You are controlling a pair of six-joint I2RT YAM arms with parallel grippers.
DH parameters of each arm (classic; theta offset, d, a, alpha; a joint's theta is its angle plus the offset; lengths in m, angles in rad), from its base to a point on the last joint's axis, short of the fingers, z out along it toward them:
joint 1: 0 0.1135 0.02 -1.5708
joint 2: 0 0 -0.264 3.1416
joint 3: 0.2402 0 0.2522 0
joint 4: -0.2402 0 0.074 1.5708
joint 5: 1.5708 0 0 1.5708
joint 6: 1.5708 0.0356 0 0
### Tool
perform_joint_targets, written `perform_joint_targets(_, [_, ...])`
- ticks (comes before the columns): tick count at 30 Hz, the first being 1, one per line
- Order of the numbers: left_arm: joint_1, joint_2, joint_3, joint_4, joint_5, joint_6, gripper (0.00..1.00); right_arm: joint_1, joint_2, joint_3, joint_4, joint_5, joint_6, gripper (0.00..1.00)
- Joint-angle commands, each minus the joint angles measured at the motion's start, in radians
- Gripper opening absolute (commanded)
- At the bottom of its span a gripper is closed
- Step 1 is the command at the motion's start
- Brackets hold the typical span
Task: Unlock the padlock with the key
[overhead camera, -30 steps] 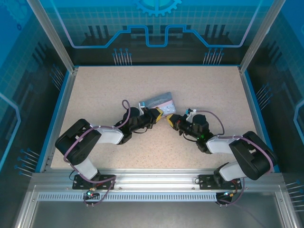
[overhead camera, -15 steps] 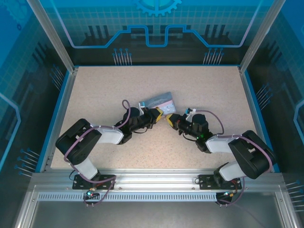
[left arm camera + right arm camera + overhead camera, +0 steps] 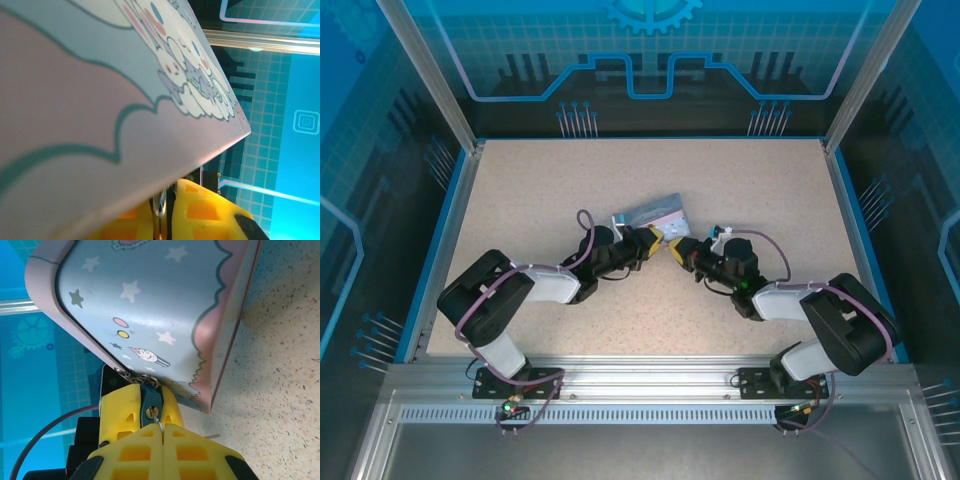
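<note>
Insertion step: at lower centre my right fingers (image 3: pixel 132 452) pinch the key (image 3: pixel 160 426) against the padlock (image 3: pixel 150 400) (left fingers (image 3: pixel 119 402) clamp it); next, seat it and twist gently.

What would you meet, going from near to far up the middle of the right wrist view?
right gripper → key → padlock → tin
</note>
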Motion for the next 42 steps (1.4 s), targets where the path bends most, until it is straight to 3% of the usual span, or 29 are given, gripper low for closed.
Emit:
perform_joint_targets(1, [-0.004, 0.014, 0.017, 0.084, 0.009, -0.021, 0.00, 0.015, 0.030, 0.039, 0.035, -0.002, -0.006, 0.00])
perform_joint_targets(13, [-0.005, -0.001, 0.004, 0.091, 0.037, -0.017, 0.00, -0.022, 0.144, 0.068, 0.129, -0.100, -0.006, 0.00])
perform_joint_targets(25, [-0.005, -0.002, -0.012, 0.099, 0.060, -0.011, 0.00, -0.060, 0.137, 0.137, 0.062, -0.192, -0.040, 0.00])
perform_joint_targets(42, [-0.031, 0.031, 0.013, 0.104, 0.075, -0.020, 0.00, -0.027, 0.231, 0.221, 0.046, -0.214, -0.061, 0.00])
